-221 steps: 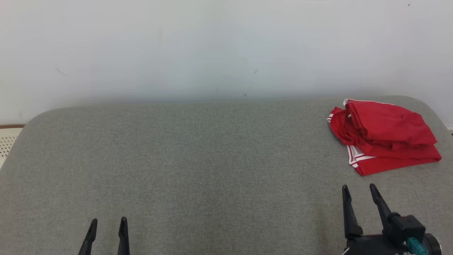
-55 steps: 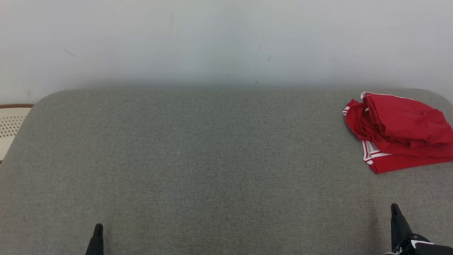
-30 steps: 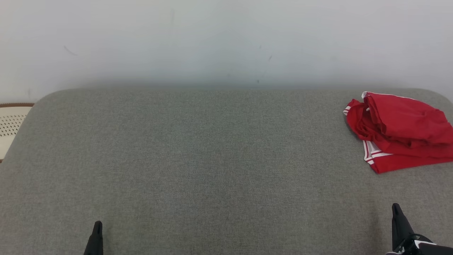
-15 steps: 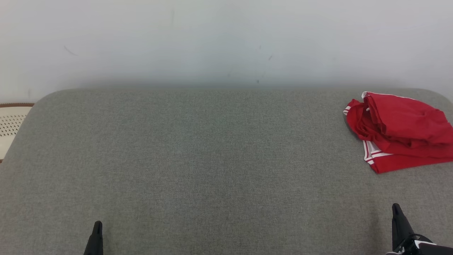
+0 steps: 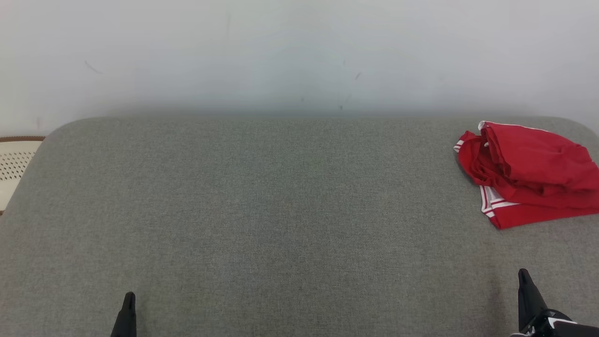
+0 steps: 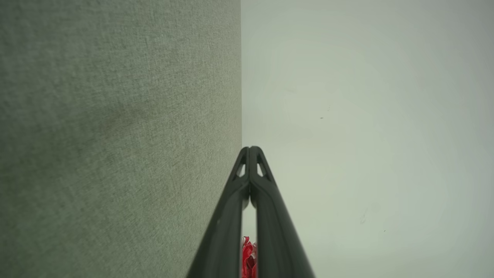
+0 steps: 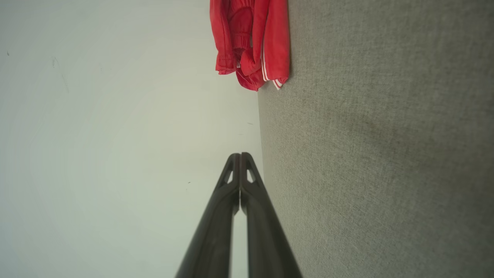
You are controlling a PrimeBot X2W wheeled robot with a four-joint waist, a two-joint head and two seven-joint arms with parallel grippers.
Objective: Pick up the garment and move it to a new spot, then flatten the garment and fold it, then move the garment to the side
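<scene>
Red garment point(image 5: 529, 173), white-striped, lies bunched at three o'clock on the grey fabric surface point(image 5: 281, 210). Left gripper point(image 5: 128, 302) at seven o'clock and right gripper point(image 5: 524, 281) at five o'clock: both pinched closed, empty.

Bare indoor test space, probably lab: rounded grey fabric-covered padded surface point(image 5: 281, 210), plain white wall point(image 5: 281, 56) behind, cream perforated panel point(image 5: 14, 164) at left.

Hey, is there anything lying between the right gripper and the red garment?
Nothing visible stands in the way. The right gripper, shut, sits at the near edge, and bare grey surface lies between it and the garment, which is further back on the right.
</scene>
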